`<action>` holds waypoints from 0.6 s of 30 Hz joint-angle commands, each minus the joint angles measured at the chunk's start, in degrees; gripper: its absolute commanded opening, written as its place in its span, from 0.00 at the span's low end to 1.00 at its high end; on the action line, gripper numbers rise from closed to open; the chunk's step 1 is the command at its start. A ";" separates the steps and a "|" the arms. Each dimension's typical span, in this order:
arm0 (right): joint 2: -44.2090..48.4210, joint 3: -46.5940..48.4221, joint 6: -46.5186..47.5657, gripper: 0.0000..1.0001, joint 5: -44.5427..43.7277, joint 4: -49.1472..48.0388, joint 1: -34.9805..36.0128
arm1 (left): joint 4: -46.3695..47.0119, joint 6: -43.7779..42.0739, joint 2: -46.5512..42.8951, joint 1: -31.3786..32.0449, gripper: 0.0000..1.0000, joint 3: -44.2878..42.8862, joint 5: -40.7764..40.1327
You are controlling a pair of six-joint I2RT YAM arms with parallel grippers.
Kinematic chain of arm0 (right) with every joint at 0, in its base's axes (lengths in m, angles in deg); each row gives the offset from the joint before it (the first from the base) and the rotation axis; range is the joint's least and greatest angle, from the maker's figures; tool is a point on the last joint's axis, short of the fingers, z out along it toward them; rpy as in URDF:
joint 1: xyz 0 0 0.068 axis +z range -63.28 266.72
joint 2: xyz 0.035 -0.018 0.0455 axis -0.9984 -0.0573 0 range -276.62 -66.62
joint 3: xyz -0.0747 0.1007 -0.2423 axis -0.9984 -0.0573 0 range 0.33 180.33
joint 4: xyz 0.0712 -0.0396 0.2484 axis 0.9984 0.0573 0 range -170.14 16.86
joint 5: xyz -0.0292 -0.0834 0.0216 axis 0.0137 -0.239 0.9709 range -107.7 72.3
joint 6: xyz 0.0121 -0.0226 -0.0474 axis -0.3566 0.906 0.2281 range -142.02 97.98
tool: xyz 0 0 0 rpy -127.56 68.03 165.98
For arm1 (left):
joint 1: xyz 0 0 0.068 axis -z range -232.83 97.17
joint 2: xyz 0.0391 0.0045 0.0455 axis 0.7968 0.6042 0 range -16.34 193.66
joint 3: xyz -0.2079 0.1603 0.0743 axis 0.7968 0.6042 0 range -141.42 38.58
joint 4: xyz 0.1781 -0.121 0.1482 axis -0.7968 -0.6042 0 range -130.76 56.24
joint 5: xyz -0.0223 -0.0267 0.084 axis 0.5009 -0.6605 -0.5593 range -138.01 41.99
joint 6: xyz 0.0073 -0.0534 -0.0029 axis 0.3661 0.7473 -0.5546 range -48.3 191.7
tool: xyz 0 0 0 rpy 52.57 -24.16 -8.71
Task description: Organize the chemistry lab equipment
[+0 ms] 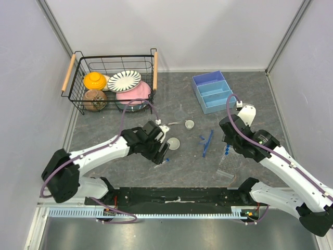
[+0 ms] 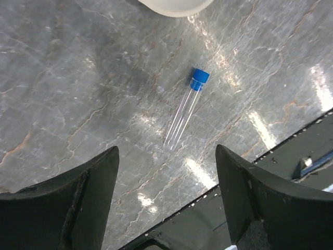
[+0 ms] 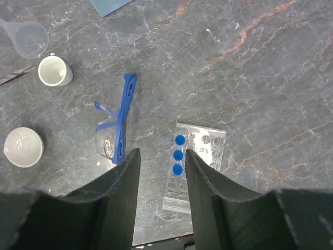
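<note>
Grey stone tabletop (image 2: 67, 78): left pincer (image 2: 166, 151) spread wide over lone tube (image 2: 185, 112); right pincer (image 3: 162, 152) parted, empty. Off-centre squeeze could roll tube away.

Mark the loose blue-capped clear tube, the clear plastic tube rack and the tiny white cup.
loose blue-capped clear tube (image 2: 183, 115): left wrist view, middle of its clear body.
clear plastic tube rack (image 3: 210, 148): right wrist view, empty holes on its top.
tiny white cup (image 3: 53, 69): right wrist view, its open mouth.
</note>
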 commanded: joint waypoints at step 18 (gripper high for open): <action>3.75 -3.94 8.91 0.47 5.84 -7.74 -0.21 | 5.32 9.72 12.09 7.66 0.71 -0.46 -10.20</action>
